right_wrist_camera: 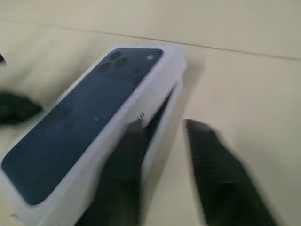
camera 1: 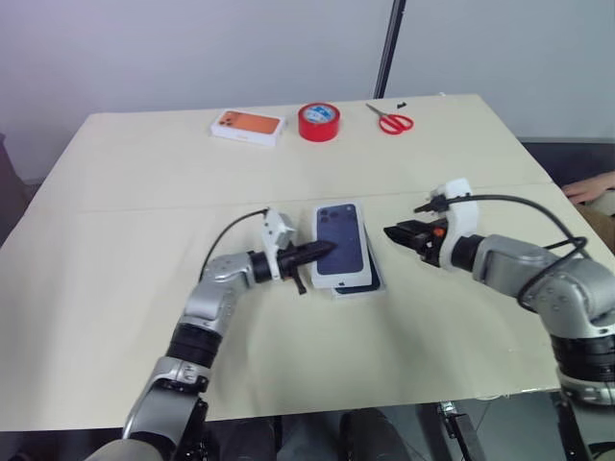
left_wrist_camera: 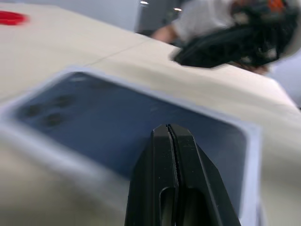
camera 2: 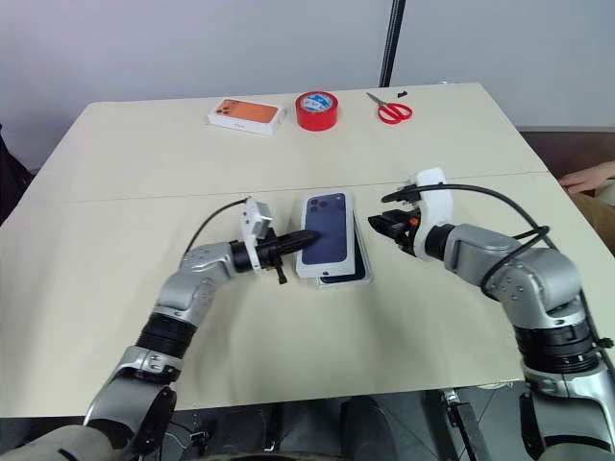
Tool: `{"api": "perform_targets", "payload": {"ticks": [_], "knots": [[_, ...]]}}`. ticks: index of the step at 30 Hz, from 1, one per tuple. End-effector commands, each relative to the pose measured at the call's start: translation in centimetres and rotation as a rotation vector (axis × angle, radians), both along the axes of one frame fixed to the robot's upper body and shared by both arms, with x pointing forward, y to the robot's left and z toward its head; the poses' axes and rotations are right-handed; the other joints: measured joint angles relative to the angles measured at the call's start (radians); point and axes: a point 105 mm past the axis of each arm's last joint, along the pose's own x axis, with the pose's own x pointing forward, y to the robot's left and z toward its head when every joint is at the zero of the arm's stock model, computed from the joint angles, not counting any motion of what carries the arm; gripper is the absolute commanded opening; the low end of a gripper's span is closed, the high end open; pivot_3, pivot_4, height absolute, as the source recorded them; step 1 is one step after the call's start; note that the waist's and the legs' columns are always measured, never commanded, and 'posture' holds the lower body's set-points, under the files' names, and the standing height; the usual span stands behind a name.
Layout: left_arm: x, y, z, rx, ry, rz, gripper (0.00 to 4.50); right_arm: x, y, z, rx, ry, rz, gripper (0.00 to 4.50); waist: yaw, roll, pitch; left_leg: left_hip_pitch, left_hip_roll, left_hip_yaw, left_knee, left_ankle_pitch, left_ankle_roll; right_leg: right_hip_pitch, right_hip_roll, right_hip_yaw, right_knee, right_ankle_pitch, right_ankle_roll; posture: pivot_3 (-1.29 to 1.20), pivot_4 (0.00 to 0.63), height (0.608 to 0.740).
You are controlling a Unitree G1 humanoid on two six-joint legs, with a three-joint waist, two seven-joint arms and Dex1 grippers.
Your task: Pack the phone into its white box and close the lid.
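The lid [camera 1: 341,240] is lying skewed over the box [camera 1: 357,284], long axis running away from the robot. The left gripper [camera 1: 325,250], pinched shut and empty, is moving just above the lid; the right gripper [right_wrist_camera: 164,155], fingers apart and empty, is hovering just beside.

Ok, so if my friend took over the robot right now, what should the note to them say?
Left gripper: shut, tip in the air over the lid.
Right gripper: open, just off the lid's right side, holding nothing.
Done: lid is laid on, picture side up.
Left: it sits skewed and not fully down, with a dark edge showing beneath it. Square it and press it closed.
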Motion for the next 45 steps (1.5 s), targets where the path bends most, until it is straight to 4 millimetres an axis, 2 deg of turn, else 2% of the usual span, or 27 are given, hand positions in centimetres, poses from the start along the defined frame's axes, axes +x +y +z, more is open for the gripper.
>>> {"api": "perform_targets", "payload": {"ticks": [1, 5, 9, 12, 20, 27, 39, 45], "knots": [[1.3, 2.6, 1.4, -0.005, -0.007, 0.113, 0.0, 0.3, 1.3, 0.4, -0.095, -0.104, 0.061, 0.03, 0.001, 0.0, 0.0, 0.0, 0.0, 0.0, 0.0, 0.0, 0.0, 0.0, 0.0, 0.0, 0.0, 0.0, 0.0, 0.0, 0.15, 0.74], [2.1, 3.6, -1.3, 0.084, 0.09, 0.178, 0.0, 0.5, 2.1, -0.6, -0.173, -0.109, 0.128, 0.03, 0.003, 0.0, 0.0, 0.0, -0.002, -0.001, 0.0, 0.0, -0.001, 0.001, -0.001, -0.001, 0.0, 0.0, 0.0, 0.0, 0.15, 0.74], [1.8, 2.0, -3.4, 0.114, 0.143, 0.137, 0.0, 1.3, 2.0, -0.4, -0.218, -0.15, 0.124, 0.03, 0.003, 0.0, 0.0, 0.0, -0.003, -0.001, 0.0, 0.001, -0.001, 0.001, -0.002, -0.001, 0.0, 0.0, 0.0, 0.0, 0.15, 0.74], [1.5, 0.4, -3.1, 0.1, 0.132, 0.098, 0.0, 1.5, 1.7, -0.3, -0.225, -0.157, 0.118, 0.03, 0.005, 0.0, 0.0, 0.0, -0.003, -0.002, 0.0, 0.001, -0.002, 0.001, -0.002, -0.002, 0.0, 0.0, 0.0, 0.0, 0.15, 0.74], [0.4, -2.2, -2.1, 0.067, 0.125, 0.001, 0.0, 1.1, 0.8, -0.8, -0.252, -0.148, 0.102, 0.03, 0.004, 0.0, 0.0, 0.0, -0.003, -0.003, 0.001, 0.001, -0.002, 0.002, -0.002, -0.003, -0.001, 0.0, 0.0, 0.0, 0.15, 0.74], [-0.2, -2.5, -1.3, 0.069, 0.114, -0.032, 0.0, 0.6, 0.0, -1.3, -0.264, -0.136, 0.084, 0.03, 0.002, 0.0, 0.0, 0.0, -0.003, -0.003, 0.001, 0.001, -0.002, 0.002, -0.002, -0.003, -0.001, 0.0, 0.0, 0.0, 0.15, 0.74], [-0.9, -2.1, -1.7, 0.08, 0.136, -0.052, 0.0, -0.6, -0.5, -2.0, -0.275, -0.096, 0.105, 0.03, 0.002, 0.0, 0.0, 0.0, -0.003, -0.003, 0.001, 0.001, -0.002, 0.002, -0.002, -0.003, -0.001, 0.0, 0.0, 0.0, 0.15, 0.74], [-1.3, -3.4, -1.9, 0.066, 0.149, -0.073, 0.0, -1.0, -0.3, -2.2, -0.28, -0.087, 0.126, 0.03, 0.004, 0.0, 0.0, 0.0, -0.003, -0.003, 0.001, 0.001, -0.002, 0.002, -0.002, -0.003, -0.001, 0.0, 0.0, 0.0, 0.15, 0.74]]}}
